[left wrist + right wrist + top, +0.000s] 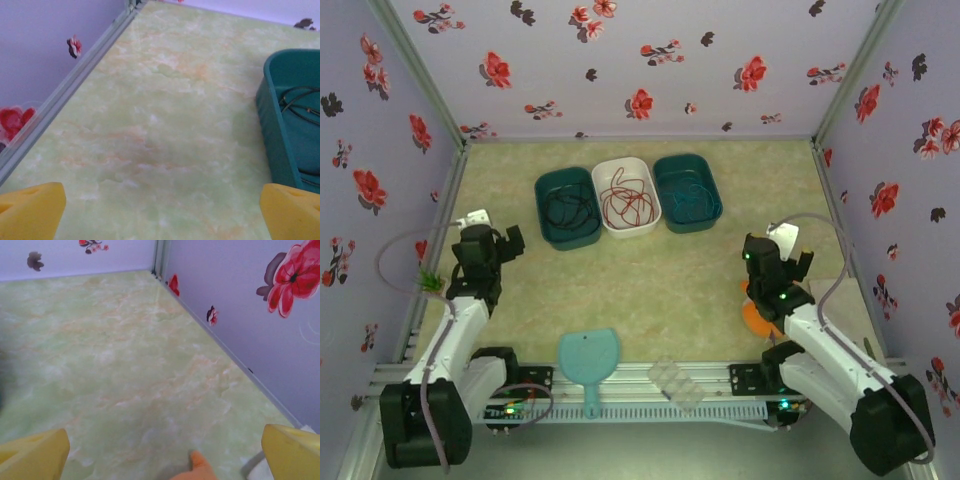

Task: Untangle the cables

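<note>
Left pincer (162, 216) and right pincer (165, 452) hang spread, empty, flanking the white bin (603, 172) holding the red cable (626, 200). Black cable (566, 208) and blue-teal cable (688, 205) fill the teal bins beside it. A careless reach could hook a springy loop over a rim, knotting neighbours together.

Light: bright, even, from above, cool violet cast. Shadows: soft and faint on the table (650, 300), darker beside the bins (570, 244). Wrist views: hazy, washed out; yellow fingertips (30, 212) blurred at the near edge.
</note>
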